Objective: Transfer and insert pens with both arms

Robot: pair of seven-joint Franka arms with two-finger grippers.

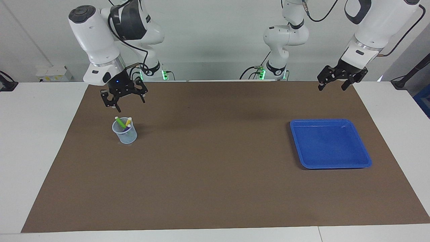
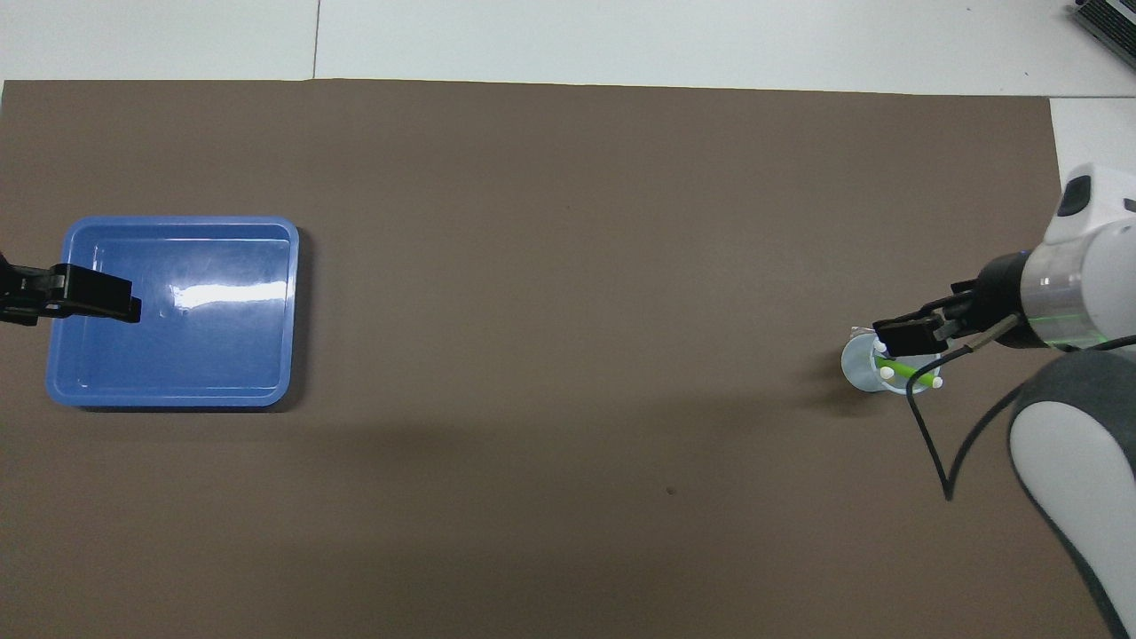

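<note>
Pens (image 1: pixel 123 123), three slim markers (green, yellow, purple), upright in light-blue plastic cup (image 1: pixel 125 133), left-centre of facing view. Right gripper (image 1: pixel 123 98) above cup, jaws spread, empty. Best to centre over one whitish tip, descend straight, avoid nudging light cup. Left gripper (image 1: pixel 337 81) open, empty, waiting upper right over mat edge. Blue square plastic tray (image 1: pixel 330 144) well apart; wide bare brown mat (image 1: pixel 215 188) between.

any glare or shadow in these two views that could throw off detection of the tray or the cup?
Overhead view: a bright white glare patch sits on the floor of the blue tray, and the left gripper overlaps its edge; the right gripper covers part of the light-blue cup, which casts a soft shadow on the brown mat. Facing view: the tray shows almost no glare; broad soft shadows lie on the mat.
</note>
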